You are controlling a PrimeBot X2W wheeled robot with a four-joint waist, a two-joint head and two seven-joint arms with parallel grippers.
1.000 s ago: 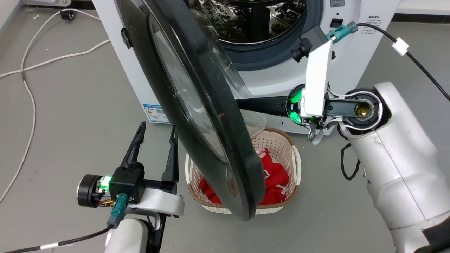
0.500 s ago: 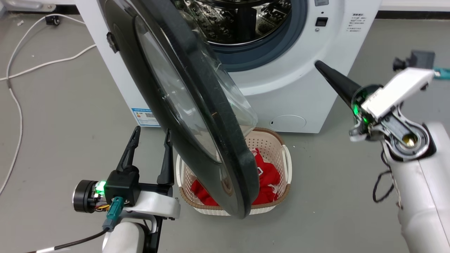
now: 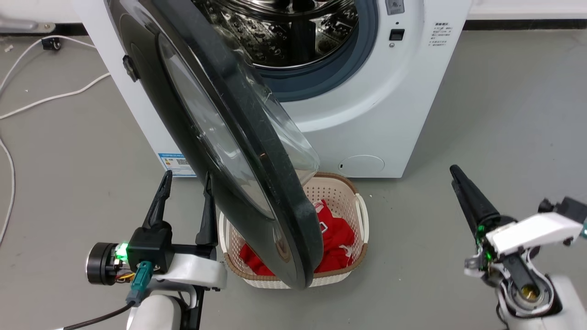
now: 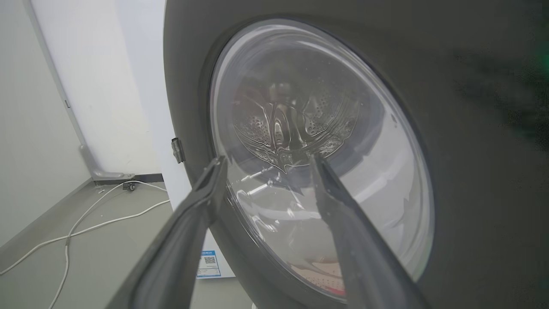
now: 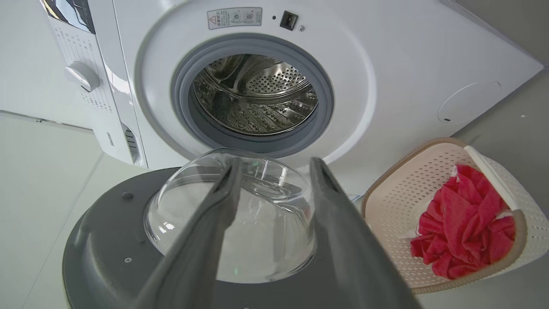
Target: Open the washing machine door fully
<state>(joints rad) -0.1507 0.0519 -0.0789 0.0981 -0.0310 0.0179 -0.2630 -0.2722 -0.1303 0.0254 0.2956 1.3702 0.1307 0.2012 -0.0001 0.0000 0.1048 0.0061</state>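
A: Looking at the door point(image 3: 220, 137), is it wide open?
B: Not quite, I think. It sticks out from the washing machine point(image 3: 390, 114), over the basket point(image 3: 363, 215). Big, round, shiny black, with a see-through bowl.
A: And the pincers?
B: Left pincer point(image 3: 188, 176) sits beside it, fingers apart, maybe to push. Right pincer point(image 5: 276, 165), apart too, is well clear

Bright, even, soft-shadowed light; glare on the door glass point(image 4: 317, 171); wrist views bend at edges.
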